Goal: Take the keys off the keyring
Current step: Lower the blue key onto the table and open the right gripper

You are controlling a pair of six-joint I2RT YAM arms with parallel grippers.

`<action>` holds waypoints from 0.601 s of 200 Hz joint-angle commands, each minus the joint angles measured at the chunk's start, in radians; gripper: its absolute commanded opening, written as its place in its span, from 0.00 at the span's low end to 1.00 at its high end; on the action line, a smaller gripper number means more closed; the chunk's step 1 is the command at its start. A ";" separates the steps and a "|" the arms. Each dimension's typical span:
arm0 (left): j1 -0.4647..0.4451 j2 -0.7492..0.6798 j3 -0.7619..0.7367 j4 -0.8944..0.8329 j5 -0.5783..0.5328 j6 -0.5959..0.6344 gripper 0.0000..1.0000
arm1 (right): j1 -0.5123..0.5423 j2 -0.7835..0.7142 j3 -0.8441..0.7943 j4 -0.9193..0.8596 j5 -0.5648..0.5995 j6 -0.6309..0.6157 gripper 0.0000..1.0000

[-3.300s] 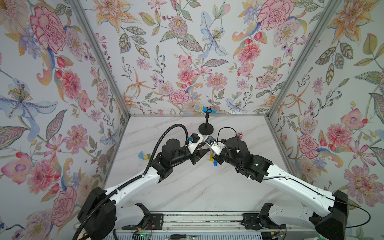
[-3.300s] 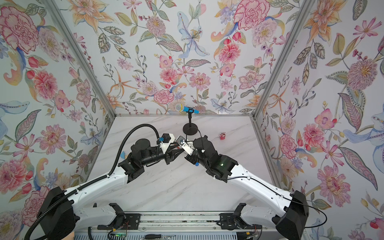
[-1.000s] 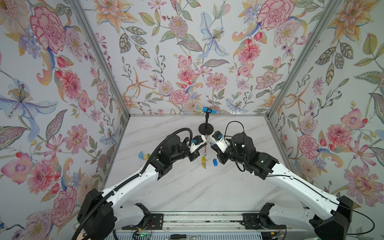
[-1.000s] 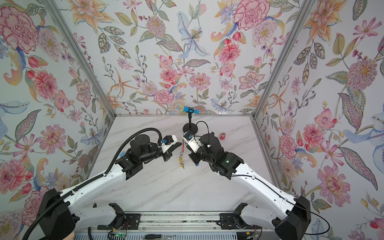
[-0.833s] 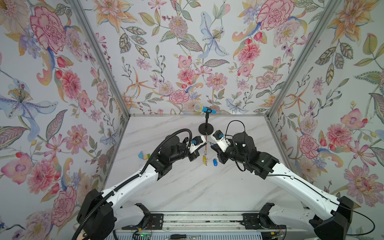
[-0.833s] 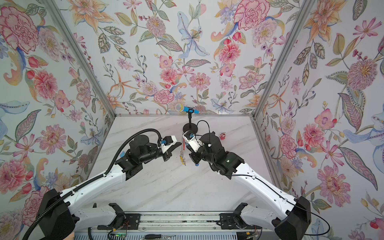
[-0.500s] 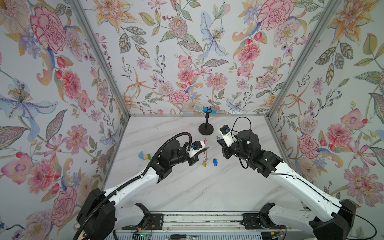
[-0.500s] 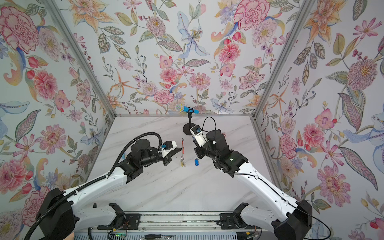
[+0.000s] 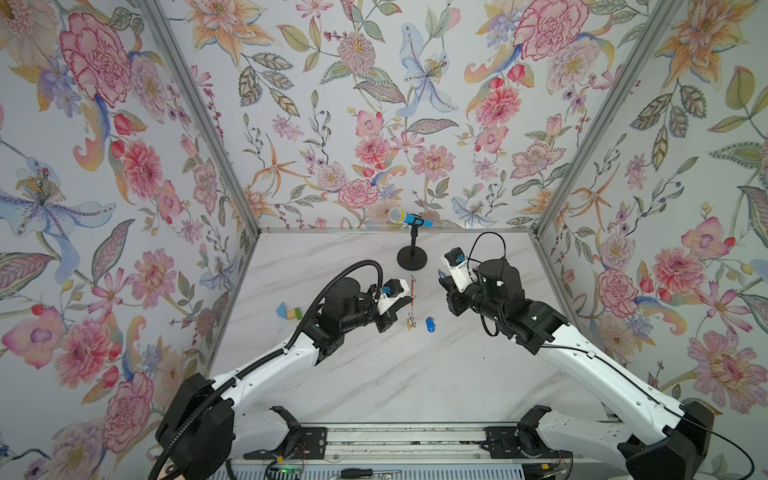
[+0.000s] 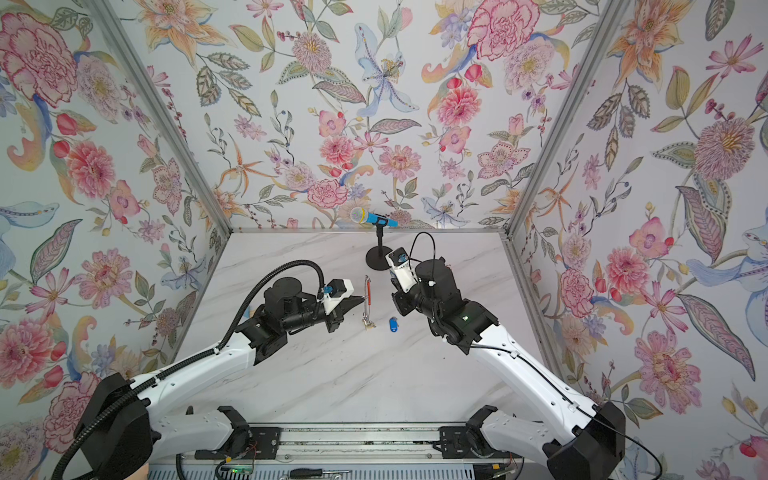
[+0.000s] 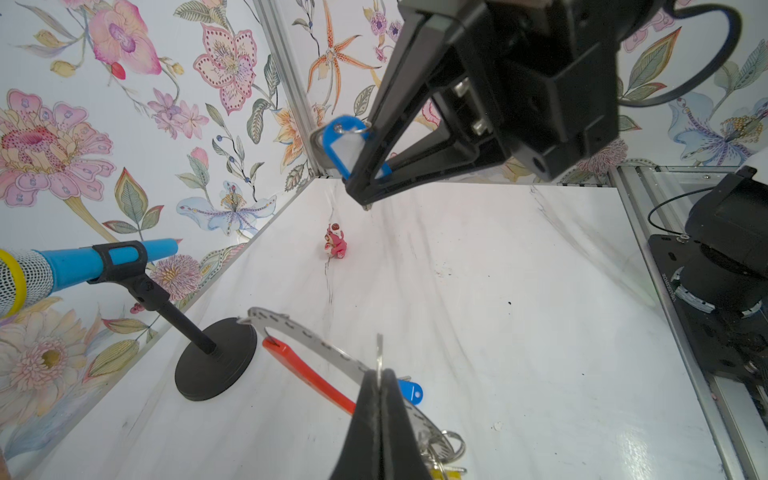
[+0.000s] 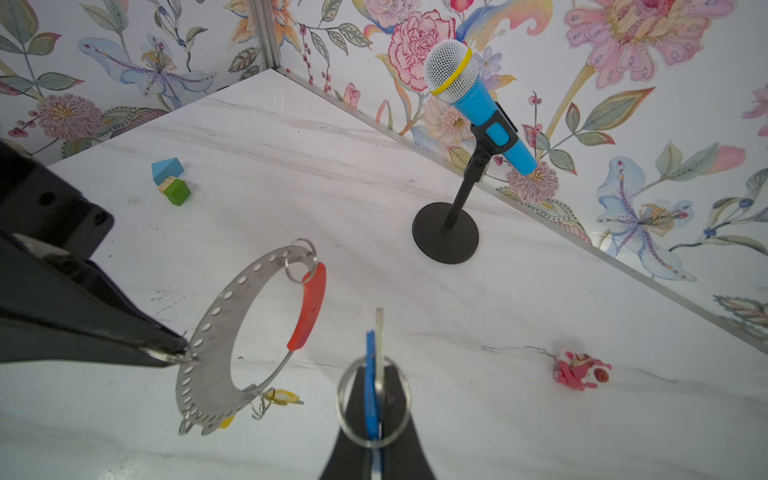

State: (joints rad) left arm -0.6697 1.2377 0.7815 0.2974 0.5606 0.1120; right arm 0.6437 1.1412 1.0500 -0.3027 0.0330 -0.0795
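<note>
At the centre of both top views, the left gripper (image 9: 406,300) clamps the rim of the keyring (image 9: 412,286), holding it upright over the table (image 9: 374,374). The hoop's red sleeve sits toward the top and yellow keys (image 12: 282,397) dangle at its lower end. Right of it and apart, the right gripper (image 9: 443,277) is closed on a blue key (image 11: 345,145) with its own small ring, clear of the hoop. A second blue key (image 9: 430,324) lies on the marble just right of the hoop's foot.
</note>
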 commanded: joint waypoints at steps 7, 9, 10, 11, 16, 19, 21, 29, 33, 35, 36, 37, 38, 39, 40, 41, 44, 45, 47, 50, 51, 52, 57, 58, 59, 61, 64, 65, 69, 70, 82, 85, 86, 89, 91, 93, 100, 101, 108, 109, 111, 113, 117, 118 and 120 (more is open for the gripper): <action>0.032 -0.070 0.021 -0.060 -0.026 -0.004 0.00 | -0.046 0.049 -0.069 -0.038 -0.024 0.086 0.00; 0.034 -0.072 0.022 -0.064 -0.025 -0.003 0.00 | -0.047 0.055 -0.073 -0.037 -0.029 0.090 0.00; 0.037 -0.074 0.022 -0.066 -0.025 -0.003 0.00 | -0.049 0.058 -0.075 -0.037 -0.031 0.092 0.00; 0.037 -0.074 0.022 -0.068 -0.025 -0.003 0.00 | -0.049 0.061 -0.078 -0.036 -0.032 0.094 0.00; 0.046 -0.080 0.023 -0.079 -0.024 -0.002 0.00 | -0.053 0.074 -0.090 -0.033 -0.040 0.107 0.00; 0.049 -0.083 0.024 -0.086 -0.022 0.000 0.00 | -0.055 0.081 -0.096 -0.030 -0.044 0.115 0.00; 0.052 -0.086 0.024 -0.090 -0.022 0.001 0.00 | -0.056 0.087 -0.101 -0.028 -0.045 0.120 0.00; 0.062 -0.094 0.024 -0.103 -0.019 0.006 0.00 | -0.060 0.109 -0.126 -0.010 -0.053 0.138 0.00; 0.066 -0.098 0.024 -0.109 -0.018 0.006 0.00 | -0.062 0.118 -0.140 0.001 -0.061 0.146 0.00; 0.069 -0.100 0.024 -0.112 -0.018 0.006 0.00 | -0.063 0.123 -0.146 0.007 -0.064 0.152 0.00; 0.070 -0.101 0.024 -0.113 -0.018 0.006 0.00 | -0.064 0.126 -0.149 0.010 -0.066 0.155 0.00; 0.071 -0.101 0.024 -0.115 -0.018 0.006 0.00 | -0.064 0.129 -0.152 0.013 -0.068 0.157 0.00; 0.072 -0.102 0.024 -0.116 -0.017 0.006 0.00 | -0.065 0.131 -0.155 0.016 -0.068 0.160 0.00; 0.073 -0.102 0.024 -0.117 -0.016 0.006 0.00 | -0.065 0.134 -0.158 0.019 -0.069 0.163 0.00; 0.074 -0.103 0.025 -0.117 -0.016 0.006 0.00 | -0.066 0.138 -0.160 0.022 -0.069 0.165 0.00; 0.075 -0.104 0.025 -0.120 -0.016 0.006 0.00 | -0.067 0.140 -0.163 0.024 -0.070 0.166 0.00; 0.078 -0.106 0.025 -0.125 -0.014 0.007 0.00 | -0.068 0.150 -0.171 0.033 -0.075 0.172 0.00; 0.079 -0.107 0.025 -0.127 -0.014 0.007 0.00 | -0.068 0.152 -0.174 0.036 -0.077 0.175 0.00; 0.081 -0.107 0.027 -0.130 -0.014 0.009 0.00 | -0.070 0.159 -0.179 0.041 -0.081 0.179 0.00; 0.082 -0.109 0.027 -0.135 -0.014 0.011 0.00 | -0.070 0.170 -0.187 0.049 -0.088 0.185 0.00; 0.082 -0.110 0.026 -0.137 -0.013 0.011 0.00 | -0.071 0.171 -0.190 0.051 -0.091 0.187 0.00; 0.084 -0.109 0.027 -0.138 -0.013 0.011 0.00 | -0.071 0.176 -0.192 0.054 -0.092 0.189 0.00; 0.087 -0.112 0.028 -0.146 -0.013 0.011 0.00 | -0.071 0.196 -0.198 0.062 -0.099 0.199 0.00; 0.087 -0.112 0.028 -0.146 -0.013 0.011 0.00 | -0.071 0.200 -0.200 0.063 -0.099 0.201 0.00; 0.088 -0.113 0.028 -0.148 -0.013 0.011 0.00 | -0.071 0.204 -0.202 0.065 -0.099 0.203 0.00; 0.091 -0.115 0.028 -0.150 -0.012 0.011 0.00 | -0.072 0.211 -0.205 0.068 -0.100 0.207 0.00; 0.092 -0.115 0.028 -0.151 -0.012 0.011 0.00 | -0.072 0.223 -0.209 0.074 -0.105 0.211 0.00; 0.092 -0.116 0.028 -0.152 -0.011 0.011 0.00 | -0.073 0.227 -0.210 0.076 -0.106 0.212 0.00; 0.095 -0.119 0.028 -0.152 -0.011 0.011 0.00 | -0.072 0.240 -0.218 0.088 -0.111 0.219 0.00; 0.094 -0.119 0.027 -0.152 -0.011 0.011 0.00 | -0.073 0.244 -0.220 0.092 -0.113 0.220 0.00; 0.099 -0.124 0.023 -0.152 -0.008 0.008 0.00 | -0.074 0.289 -0.231 0.112 -0.117 0.238 0.00; 0.099 -0.125 0.022 -0.150 -0.009 0.007 0.00 | -0.075 0.300 -0.232 0.114 -0.117 0.240 0.00; 0.101 -0.125 0.022 -0.150 -0.010 0.006 0.00 | -0.075 0.303 -0.232 0.115 -0.117 0.241 0.00; 0.100 -0.127 0.021 -0.149 -0.009 0.005 0.00 | -0.076 0.314 -0.231 0.117 -0.116 0.243 0.00; 0.101 -0.126 0.021 -0.150 -0.010 0.005 0.00 | -0.075 0.320 -0.233 0.119 -0.116 0.245 0.00; 0.102 -0.127 0.020 -0.150 -0.010 0.005 0.00 | -0.077 0.329 -0.232 0.121 -0.117 0.245 0.00; 0.102 -0.128 0.017 -0.149 -0.011 0.000 0.00 | -0.079 0.353 -0.234 0.128 -0.117 0.249 0.00; 0.102 -0.128 0.016 -0.148 -0.011 0.000 0.00 | -0.080 0.355 -0.233 0.129 -0.118 0.249 0.00; 0.104 -0.129 0.012 -0.145 -0.011 -0.005 0.00 | -0.082 0.379 -0.232 0.134 -0.118 0.250 0.00; 0.104 -0.129 0.011 -0.144 -0.011 -0.005 0.00 | -0.082 0.383 -0.231 0.135 -0.119 0.250 0.00; 0.105 -0.131 0.009 -0.143 -0.011 -0.006 0.00 | -0.083 0.388 -0.230 0.134 -0.119 0.250 0.00; 0.105 -0.132 0.008 -0.141 -0.011 -0.006 0.00 | -0.084 0.394 -0.229 0.134 -0.121 0.251 0.00; 0.105 -0.133 0.004 -0.140 -0.010 -0.008 0.00 | -0.085 0.407 -0.226 0.134 -0.121 0.251 0.00; 0.106 -0.133 0.003 -0.139 -0.011 -0.009 0.00 | -0.085 0.410 -0.225 0.134 -0.121 0.251 0.00; 0.106 -0.133 0.002 -0.138 -0.011 -0.009 0.00 | -0.086 0.415 -0.225 0.135 -0.121 0.251 0.00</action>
State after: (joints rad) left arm -0.5758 1.1305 0.7815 0.1486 0.5453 0.1154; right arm 0.5682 1.5055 0.8234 -0.2131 -0.0704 0.1375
